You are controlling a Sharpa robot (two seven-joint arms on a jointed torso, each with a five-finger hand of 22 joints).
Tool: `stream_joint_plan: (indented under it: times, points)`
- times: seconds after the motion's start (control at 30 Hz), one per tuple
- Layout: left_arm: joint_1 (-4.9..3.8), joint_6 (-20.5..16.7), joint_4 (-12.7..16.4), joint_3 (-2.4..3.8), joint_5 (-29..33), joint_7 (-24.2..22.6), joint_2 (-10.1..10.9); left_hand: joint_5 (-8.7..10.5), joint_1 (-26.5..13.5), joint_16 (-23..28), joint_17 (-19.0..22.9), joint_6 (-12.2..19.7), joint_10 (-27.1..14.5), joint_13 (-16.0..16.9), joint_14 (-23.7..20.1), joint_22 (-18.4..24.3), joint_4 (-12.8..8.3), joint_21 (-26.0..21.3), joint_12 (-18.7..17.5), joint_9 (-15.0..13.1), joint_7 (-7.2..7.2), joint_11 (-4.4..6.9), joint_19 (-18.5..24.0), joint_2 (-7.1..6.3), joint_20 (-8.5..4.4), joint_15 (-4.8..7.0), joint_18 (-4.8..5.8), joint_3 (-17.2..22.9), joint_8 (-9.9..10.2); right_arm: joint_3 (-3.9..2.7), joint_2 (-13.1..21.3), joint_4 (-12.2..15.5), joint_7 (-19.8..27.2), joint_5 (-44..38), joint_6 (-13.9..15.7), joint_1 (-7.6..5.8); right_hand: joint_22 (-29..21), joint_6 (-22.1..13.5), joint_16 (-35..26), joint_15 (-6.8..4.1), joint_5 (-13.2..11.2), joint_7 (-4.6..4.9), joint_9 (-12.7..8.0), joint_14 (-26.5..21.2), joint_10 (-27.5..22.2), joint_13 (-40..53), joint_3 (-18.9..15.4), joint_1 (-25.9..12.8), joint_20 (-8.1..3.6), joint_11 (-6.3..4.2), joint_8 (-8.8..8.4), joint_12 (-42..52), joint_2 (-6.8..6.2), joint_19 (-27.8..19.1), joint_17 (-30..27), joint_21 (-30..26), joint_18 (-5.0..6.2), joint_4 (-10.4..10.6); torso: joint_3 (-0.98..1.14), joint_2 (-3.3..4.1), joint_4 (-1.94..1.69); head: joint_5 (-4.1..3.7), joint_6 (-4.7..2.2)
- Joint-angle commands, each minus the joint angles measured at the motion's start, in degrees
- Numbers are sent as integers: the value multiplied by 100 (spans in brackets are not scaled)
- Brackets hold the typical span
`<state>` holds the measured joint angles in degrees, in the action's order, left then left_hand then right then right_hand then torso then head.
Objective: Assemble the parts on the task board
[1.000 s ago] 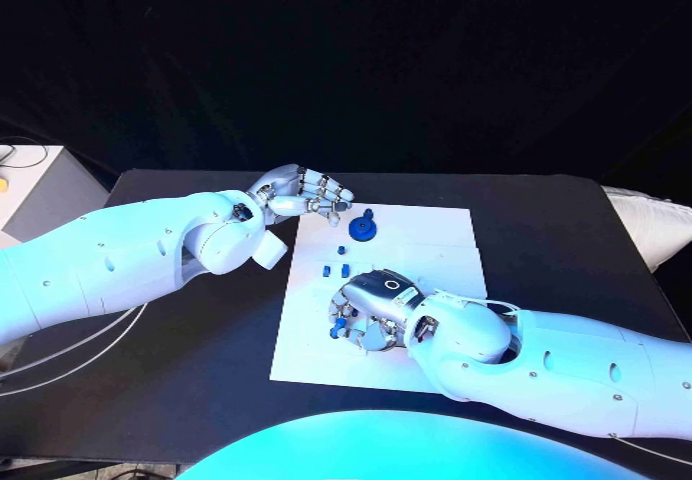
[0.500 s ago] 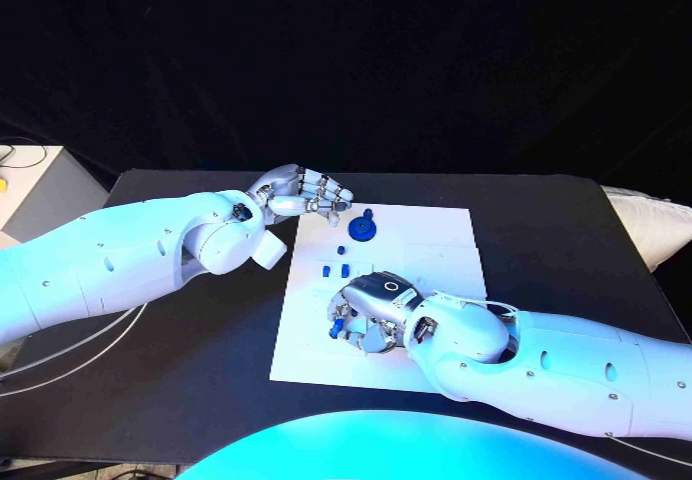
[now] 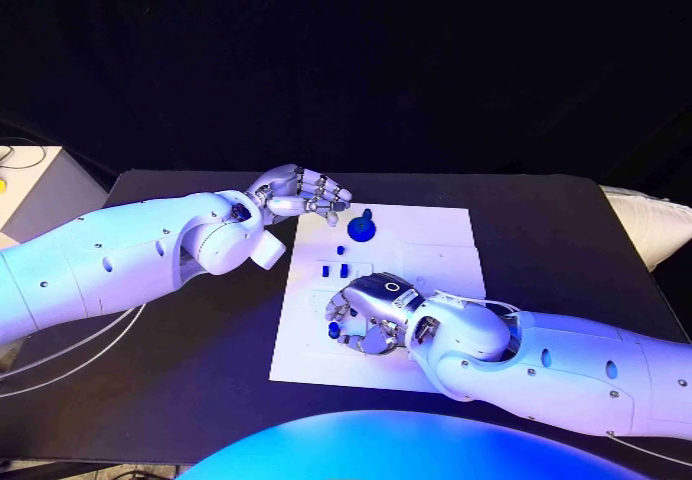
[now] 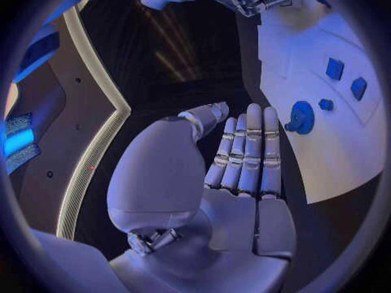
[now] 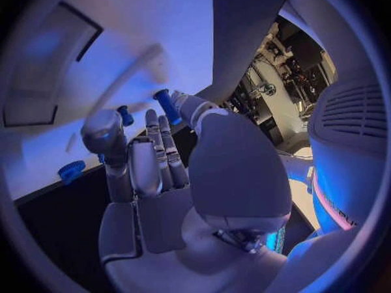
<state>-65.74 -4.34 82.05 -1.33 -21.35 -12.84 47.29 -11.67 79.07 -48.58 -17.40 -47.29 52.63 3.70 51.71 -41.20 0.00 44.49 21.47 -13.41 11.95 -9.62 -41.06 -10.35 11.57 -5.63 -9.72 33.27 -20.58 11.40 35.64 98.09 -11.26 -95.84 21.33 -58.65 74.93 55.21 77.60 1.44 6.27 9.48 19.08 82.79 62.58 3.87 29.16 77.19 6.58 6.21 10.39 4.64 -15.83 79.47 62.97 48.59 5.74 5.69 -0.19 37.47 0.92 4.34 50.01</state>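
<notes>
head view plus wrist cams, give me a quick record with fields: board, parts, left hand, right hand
board: white task board in the middle of the black table
parts: round blue part near the board's far edge; small blue parts mid-board
left hand: left hand over the board's far left corner, fingers straight and close together, holding nothing
right hand: right hand over the board's near left area, fingers parted around a small blue peg standing on the board

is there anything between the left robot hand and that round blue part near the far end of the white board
Nothing visible. The left robot hand hangs at the task board's far left corner, holding nothing, and the round blue part lies just beside it, with bare white board between them.
</notes>
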Motion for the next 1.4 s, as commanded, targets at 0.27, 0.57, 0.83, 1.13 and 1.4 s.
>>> stream_joint_plan:
  times: [0.27, 0.57, 0.83, 1.13, 1.4]
  points:
    - [1, 80, 12, 3, 26, -36, 2, -20, -13, 24, 7, 40, -15, 7, -2, 5, 4, -20, -15, 7, 168, -20, -33, 31, 0, -24, -68, -26, -6, 0, 165, 136, 264, 191, 599, 5, 338, -137, -123, 16, 105, 13, -51, -172, -349, 10, -434, 97, 51, 22, -131, 186, 125, -155, -225, -432, 148, -25, 1, -2, 1, -5, -1]
    - [1, 80, 13, 2, 27, -28, 32, -20, -14, 28, 7, 44, -19, 7, -3, 14, 7, -32, -16, 11, 168, -20, -38, 30, 0, -24, -69, -31, -9, -68, 991, 524, 1005, 1819, 822, -218, 349, -187, -81, 16, 192, 60, -87, -148, -241, 49, -534, 278, 54, 27, -204, 474, 257, -102, -182, -360, 136, -45, -8, -14, 9, -58, -21]
    - [7, 57, 35, -2, 88, -42, 60, -20, -14, 28, 7, 44, -19, 7, -3, 14, 7, -32, -16, 11, 168, -20, -38, 30, 0, -24, -69, -31, -9, -101, 2031, 761, 1245, 3849, 204, -593, 854, 373, 388, -354, -221, -286, 196, 291, 877, 1397, -936, -325, -265, -419, 315, 2555, 444, 505, 691, 1442, -133, 499, -7, -32, 22, -181, -87]
    - [79, 22, 232, -3, 374, -49, 142, -19, -27, 28, 6, 46, -19, 7, -1, 22, 20, -43, -15, 14, 170, -22, -43, 30, 2, -27, -67, -39, -12, -70, 2818, 985, 710, 3854, -1, -627, 1101, -89, 690, -336, -239, -241, 583, 452, 1487, 6502, -1527, -17, -273, -404, 577, 6951, 467, 697, 1300, 2299, -268, 849, 1, -45, 50, -253, -96]
    - [122, -4, 385, -3, 425, -53, 196, -18, -41, 28, 5, 49, -21, 7, 0, 28, 30, -51, -15, 16, 171, -23, -45, 27, 4, -29, -66, -47, -13, -22, 3235, 1134, -178, 3072, -112, -552, 1173, 3, 879, -358, -247, -297, 680, 529, 1916, 7386, -1929, -94, -286, -425, 706, 7605, 497, 763, 1725, 2654, -321, 1083, -7, -48, 52, -328, -38]
